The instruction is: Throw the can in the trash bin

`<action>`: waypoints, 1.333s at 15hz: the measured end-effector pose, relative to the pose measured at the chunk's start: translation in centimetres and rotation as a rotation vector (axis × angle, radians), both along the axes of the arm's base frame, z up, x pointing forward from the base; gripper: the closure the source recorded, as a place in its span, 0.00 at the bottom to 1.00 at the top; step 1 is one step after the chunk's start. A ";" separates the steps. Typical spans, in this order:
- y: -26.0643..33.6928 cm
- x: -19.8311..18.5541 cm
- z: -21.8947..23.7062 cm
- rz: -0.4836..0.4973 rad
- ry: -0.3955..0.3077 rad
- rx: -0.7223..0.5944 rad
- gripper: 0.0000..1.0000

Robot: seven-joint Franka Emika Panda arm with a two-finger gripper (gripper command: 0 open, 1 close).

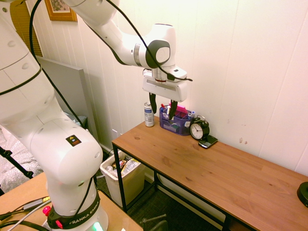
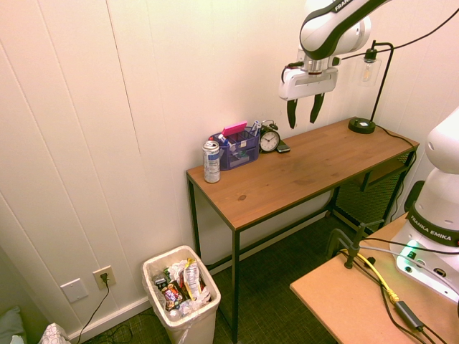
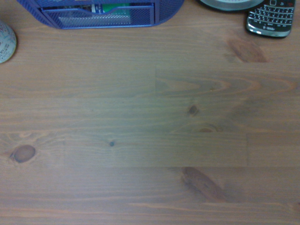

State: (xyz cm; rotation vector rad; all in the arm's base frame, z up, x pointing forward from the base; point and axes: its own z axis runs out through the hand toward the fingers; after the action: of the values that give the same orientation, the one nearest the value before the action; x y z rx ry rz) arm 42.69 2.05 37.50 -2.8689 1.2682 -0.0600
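The slim silver-white can (image 1: 149, 114) (image 2: 211, 161) with blue markings stands upright at the back corner of the wooden table, beside the blue organizer tray. Its lower side shows in the wrist view as the can (image 3: 6, 42). My gripper (image 1: 163, 105) (image 2: 303, 111) hangs open and empty well above the table, fingers pointing down, to the side of the can and apart from it. The off-white trash bin (image 1: 111, 179) (image 2: 202, 324) sits on the floor beyond the table's end, below the can's corner, filled with wrappers.
A blue organizer tray (image 1: 175, 121) (image 2: 237, 147) (image 3: 108, 14), a black alarm clock (image 1: 199, 129) (image 2: 270, 140) and a phone (image 1: 208, 142) (image 3: 273, 18) line the wall side of the table (image 1: 216, 173). A black lamp base (image 2: 361, 125) stands at the far end.
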 end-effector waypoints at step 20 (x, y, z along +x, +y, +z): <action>24.9 19.0 -8.1 0.065 0.028 -0.004 0.00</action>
State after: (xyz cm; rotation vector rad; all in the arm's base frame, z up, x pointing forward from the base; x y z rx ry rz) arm 61.73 26.94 29.42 -2.9220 1.1785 -0.0226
